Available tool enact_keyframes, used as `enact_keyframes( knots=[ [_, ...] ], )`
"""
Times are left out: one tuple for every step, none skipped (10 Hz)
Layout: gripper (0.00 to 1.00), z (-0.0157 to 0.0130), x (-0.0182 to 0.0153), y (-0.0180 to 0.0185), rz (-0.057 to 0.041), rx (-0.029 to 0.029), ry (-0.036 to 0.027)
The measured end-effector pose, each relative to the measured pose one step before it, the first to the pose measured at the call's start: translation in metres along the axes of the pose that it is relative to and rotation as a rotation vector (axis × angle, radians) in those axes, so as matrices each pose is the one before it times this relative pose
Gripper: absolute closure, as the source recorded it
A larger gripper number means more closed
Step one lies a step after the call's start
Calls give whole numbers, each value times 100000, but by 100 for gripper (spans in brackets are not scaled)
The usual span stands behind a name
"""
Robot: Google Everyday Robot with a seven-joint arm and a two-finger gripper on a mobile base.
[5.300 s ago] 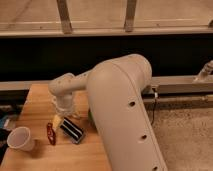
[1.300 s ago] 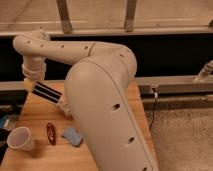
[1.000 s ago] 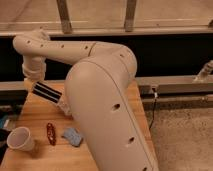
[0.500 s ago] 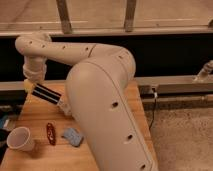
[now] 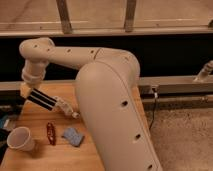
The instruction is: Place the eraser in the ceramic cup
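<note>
Holding the eraser [image 5: 44, 99], the claw [image 5: 29, 93] sits over the rear left of the counter [image 5: 35, 120]. It is closed on the block near its left end, though the exact finger contact is hard to make out. The eraser hangs tilted, right end lower, and appears clear of the surface. The ceramic cup [image 5: 20, 138] stands upright near the front left corner, well apart from the eraser. A slim red object [image 5: 50, 133] and a blue pad [image 5: 73, 136] lie to the right of the cup.

Treat the eraser as light, stiff and fairly grippy; it is unlikely to slip or deform. A hold across its narrow width near one end leaves the free end to enter first. It looks longer than the cup mouth is wide, so tip it end-down before release. Expect the cup to topple easily; avoid striking its rim.
</note>
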Motion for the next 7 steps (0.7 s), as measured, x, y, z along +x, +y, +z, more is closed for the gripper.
enact_keyframes(
  knots=[
    [100,-53,-329,655,-823,-403,-916],
    [100,-53,-44,134,-245,118,-401],
    [100,59,-411,783,-1431,-316,-392],
    [100,150,-308,674,-1332,-201,-16],
    [100,176,-477,897,-1737,-334,-71],
    [100,78,-294,632,-1581,-159,-57],
    [100,37,-265,626,-1741,-177,-63]
  ],
)
